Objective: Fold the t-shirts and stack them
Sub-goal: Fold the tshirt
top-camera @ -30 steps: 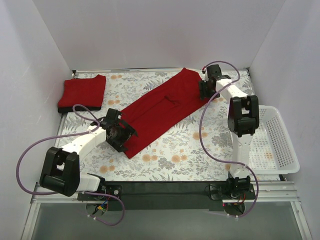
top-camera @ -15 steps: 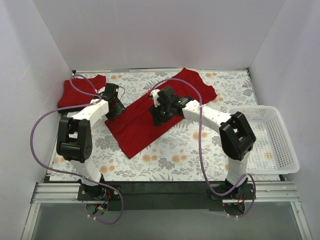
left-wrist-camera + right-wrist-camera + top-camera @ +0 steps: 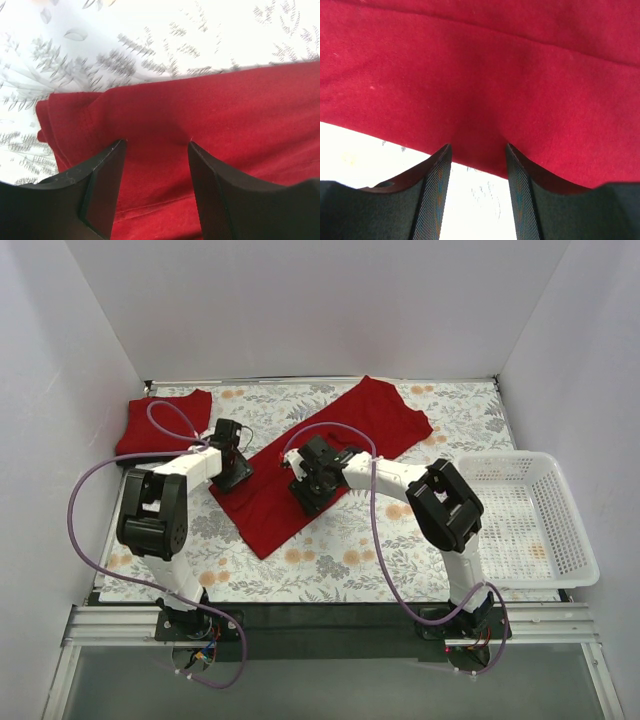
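A long red t-shirt [image 3: 372, 428], folded lengthwise, lies diagonally across the floral table. My left gripper [image 3: 236, 468] is open and rests on the shirt's upper-left edge. In the left wrist view the gripper [image 3: 156, 146] presses down on red cloth [image 3: 235, 115] near a folded corner. My right gripper [image 3: 306, 490] is open at the shirt's near edge, around its middle. In the right wrist view the gripper [image 3: 475, 149] straddles the edge of the red cloth [image 3: 480, 60]. A second red t-shirt [image 3: 165, 422], folded, lies at the far left corner.
A white plastic basket [image 3: 575, 540] stands on the table's right side. White walls close in the table at the back and both sides. Purple cables loop from both arms over the near half of the floral cloth [image 3: 340, 560].
My left gripper has swung from the shirt's lower-left end up to its upper-left edge. My right gripper has come from the far right corner to the middle of the near edge.
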`<state>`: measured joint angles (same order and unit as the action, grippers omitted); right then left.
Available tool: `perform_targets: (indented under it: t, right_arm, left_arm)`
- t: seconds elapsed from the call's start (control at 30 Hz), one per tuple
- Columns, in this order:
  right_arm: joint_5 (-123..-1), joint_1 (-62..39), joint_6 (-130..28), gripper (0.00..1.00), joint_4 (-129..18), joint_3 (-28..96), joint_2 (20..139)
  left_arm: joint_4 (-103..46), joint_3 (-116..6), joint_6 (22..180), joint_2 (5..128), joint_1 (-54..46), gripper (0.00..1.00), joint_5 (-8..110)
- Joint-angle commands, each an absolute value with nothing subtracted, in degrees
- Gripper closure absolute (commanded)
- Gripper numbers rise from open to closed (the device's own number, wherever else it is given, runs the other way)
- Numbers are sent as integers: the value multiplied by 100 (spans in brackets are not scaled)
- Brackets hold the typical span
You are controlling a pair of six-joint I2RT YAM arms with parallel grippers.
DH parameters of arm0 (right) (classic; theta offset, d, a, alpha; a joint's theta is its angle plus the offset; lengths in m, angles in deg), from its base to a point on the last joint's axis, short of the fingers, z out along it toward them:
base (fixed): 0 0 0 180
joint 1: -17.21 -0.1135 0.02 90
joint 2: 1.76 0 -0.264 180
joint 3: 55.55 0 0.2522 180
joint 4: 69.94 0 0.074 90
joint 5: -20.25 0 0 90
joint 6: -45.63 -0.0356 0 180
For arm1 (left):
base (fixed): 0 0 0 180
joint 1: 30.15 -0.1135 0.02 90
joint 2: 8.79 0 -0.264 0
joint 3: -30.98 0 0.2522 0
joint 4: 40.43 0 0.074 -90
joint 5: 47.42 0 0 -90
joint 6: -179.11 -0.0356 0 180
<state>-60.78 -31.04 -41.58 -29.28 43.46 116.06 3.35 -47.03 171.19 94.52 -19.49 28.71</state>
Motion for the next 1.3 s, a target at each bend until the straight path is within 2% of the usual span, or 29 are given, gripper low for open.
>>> perform_targets:
  t: [0.0, 0.17, 0.23, 0.33, 0.5, 0.63, 0.9, 1.27]
  right_arm:
    - [-6202, -3131, -3962, 54, -2129, 3820, 11435]
    - [-6070, -3254, -4006, 53, -2014, 3231, 10917]
    - [-6087, -3350, -4094, 53, -2023, 3230, 10785]
    - [-6228, -3569, -4155, 52, -2023, 3502, 10547]
    - [-6246, -4053, -4208, 43, -2093, 3889, 10151]
    - [-6149, -4492, -4217, 36, -2137, 3942, 10151]
    - [-6061, -5450, -4024, 36, -2260, 4231, 10581]
    - [-6316, -5785, -3857, 36, -2295, 4574, 11030]
  left_arm:
    - [953, -3983, 17436, 9317, -1960, 49, 3001]
    - [998, -3464, 17559, 8527, -1960, 46, 3195]
    - [1103, -3498, 17577, 8150, -1960, 39, 3151]
    - [1349, -3770, 17550, 7788, -1978, 34, 2941]
    - [1560, -3965, 17445, 7208, -2162, 31, 2501]
    - [1490, -3492, 17392, 7128, -2417, 30, 2571]
    - [1130, -2822, 17340, 7330, -2540, 28, 2597]
    - [743, -2892, 17128, 7708, -2567, 26, 2667]
